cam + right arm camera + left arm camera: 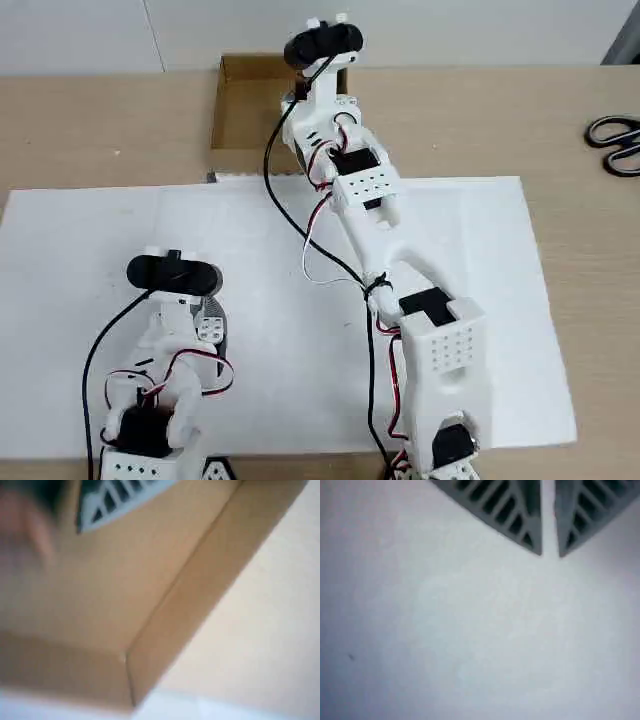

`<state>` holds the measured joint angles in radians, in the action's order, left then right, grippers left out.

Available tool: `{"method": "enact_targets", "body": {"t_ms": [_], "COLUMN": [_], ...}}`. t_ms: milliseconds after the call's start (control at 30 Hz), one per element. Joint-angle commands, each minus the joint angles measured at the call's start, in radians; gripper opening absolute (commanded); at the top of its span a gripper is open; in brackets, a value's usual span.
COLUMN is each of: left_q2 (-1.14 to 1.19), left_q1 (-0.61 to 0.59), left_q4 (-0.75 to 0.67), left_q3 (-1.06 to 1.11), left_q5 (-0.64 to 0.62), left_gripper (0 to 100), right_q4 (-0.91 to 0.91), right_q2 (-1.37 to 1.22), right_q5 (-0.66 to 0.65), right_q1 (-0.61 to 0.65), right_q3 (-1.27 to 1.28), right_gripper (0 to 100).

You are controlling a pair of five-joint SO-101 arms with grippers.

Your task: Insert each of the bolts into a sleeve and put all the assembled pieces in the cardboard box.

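Wooden desk (pixel 80 130), white paper sheet (pixel 120 260) covering near part; pale wall (pixel 100 30) behind. Two arms, one cardboard box (pixel 245 115), one scissors (pixel 615 145) well apart from box. Box at far desk side, just beyond sheet; visible inner corner bare. Right jaws over box, grip cannot tell. Left jaws clenched on nothing, above sheet.

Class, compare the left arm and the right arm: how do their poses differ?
The left arm is folded back; the right arm stretches far out. The left arm's tip is over the white paper; the right arm's is over the cardboard box. Both are white with black cables.
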<state>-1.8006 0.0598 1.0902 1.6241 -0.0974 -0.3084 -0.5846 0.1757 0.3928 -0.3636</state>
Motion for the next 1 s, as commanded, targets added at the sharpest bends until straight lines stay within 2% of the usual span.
{"method": "enact_targets", "body": {"t_ms": [0, 200, 533, 967], "left_q2": [-0.008, -0.008, -0.008, -0.008], "left_q1": [-0.005, -0.005, -0.005, -0.005], "left_q4": [-0.003, -0.003, -0.003, -0.003], "left_q3": [-0.004, -0.004, -0.004, -0.004], "left_q5": [0.002, 0.002, 0.002, 0.002], "left_gripper": [1, 1, 1, 1], "right_q4": [0.028, -0.039, -0.481, -0.974], "right_q2": [0.025, 0.122, 0.377, 0.564], "right_q5": [-0.011, -0.003, 0.126, 0.132], "right_q1": [-0.005, -0.015, -0.067, -0.151], "right_q3": [-0.064, -0.063, -0.061, -0.060], "right_gripper": [23.1, 23.1, 23.1, 23.1]}}
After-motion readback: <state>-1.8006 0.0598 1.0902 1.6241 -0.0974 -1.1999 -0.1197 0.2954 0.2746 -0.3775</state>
